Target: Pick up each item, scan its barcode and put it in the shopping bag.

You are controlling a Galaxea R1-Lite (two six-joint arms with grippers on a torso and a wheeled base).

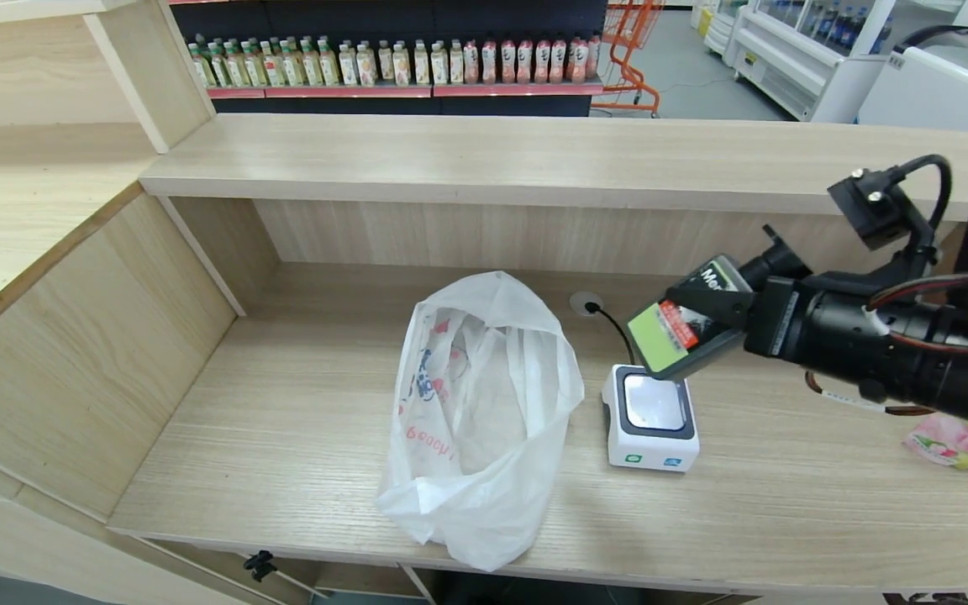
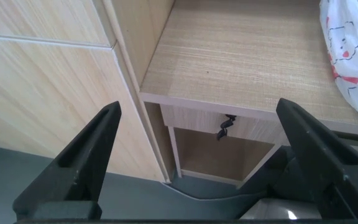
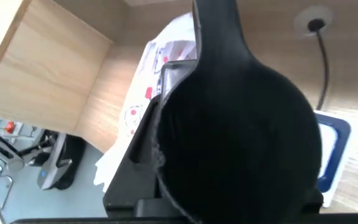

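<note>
My right gripper (image 1: 715,313) is shut on a dark box with a green face and a red label (image 1: 676,334), held tilted just above the white barcode scanner (image 1: 651,416). The box fills the near part of the right wrist view as a dark mass (image 3: 241,124), with the scanner (image 3: 333,149) showing beside it. A white plastic shopping bag (image 1: 477,412) stands open-mouthed on the counter left of the scanner. My left gripper (image 2: 204,162) hangs open just off and above the counter's front left corner, with the bag's edge (image 2: 350,50) farther off.
A pink packet (image 1: 959,441) lies on the counter at the right, under my right arm. The scanner's cable (image 1: 614,328) runs to a hole (image 1: 586,302) at the back. A raised wooden ledge (image 1: 534,160) walls the counter's back and a side panel (image 1: 89,353) its left.
</note>
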